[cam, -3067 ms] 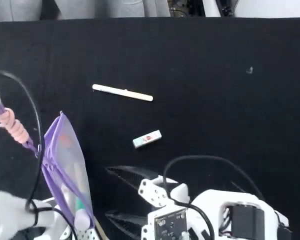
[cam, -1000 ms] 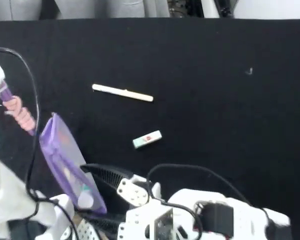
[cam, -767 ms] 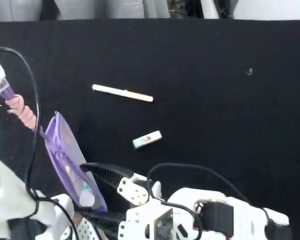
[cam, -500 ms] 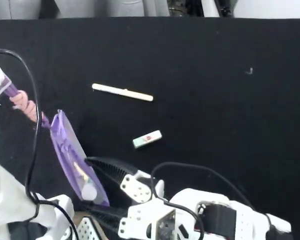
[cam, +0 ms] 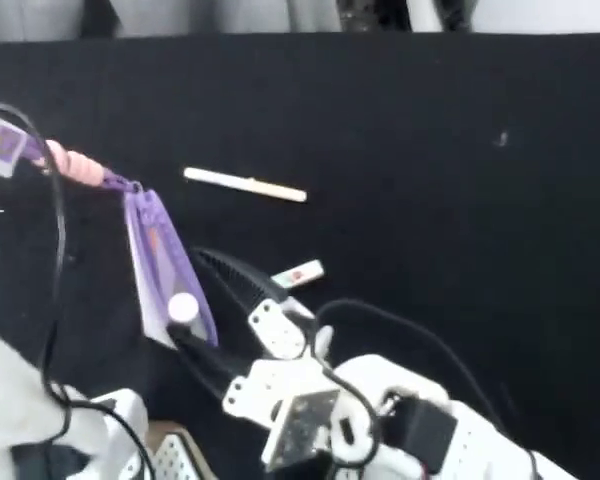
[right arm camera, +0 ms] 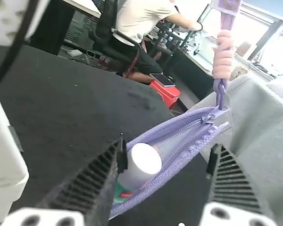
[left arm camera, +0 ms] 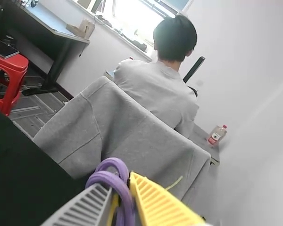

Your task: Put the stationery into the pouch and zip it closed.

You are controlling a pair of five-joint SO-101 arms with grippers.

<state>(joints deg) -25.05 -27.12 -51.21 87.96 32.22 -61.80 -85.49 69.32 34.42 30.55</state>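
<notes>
A purple pouch (cam: 163, 268) hangs slanted from a pink pull strap (cam: 77, 166) at the table's left. My left gripper (cam: 4, 148) is shut on the strap's purple loop (left arm camera: 114, 175); its grey and yellow fingers (left arm camera: 151, 202) clamp it. My right gripper (cam: 186, 296) is open, one black finger (right arm camera: 104, 172) on each side of the pouch's lower end (right arm camera: 174, 146). A white-capped item (right arm camera: 138, 161) lies inside, and the zipper slider (right arm camera: 209, 117) sits at the strap end. A white pen (cam: 244, 185) and a small eraser (cam: 294, 275) lie on the black table (cam: 430, 180).
The right arm's white body (cam: 380, 420) and its cable fill the near middle of the table. The left arm's base and black cable (cam: 55, 260) stand at the near left edge. Open black table stretches to the right and far side.
The left gripper pulled the strap up and toward the far side, swinging the pouch toward the table's middle. The right gripper moved forward and now straddles the pouch's lower end.
</notes>
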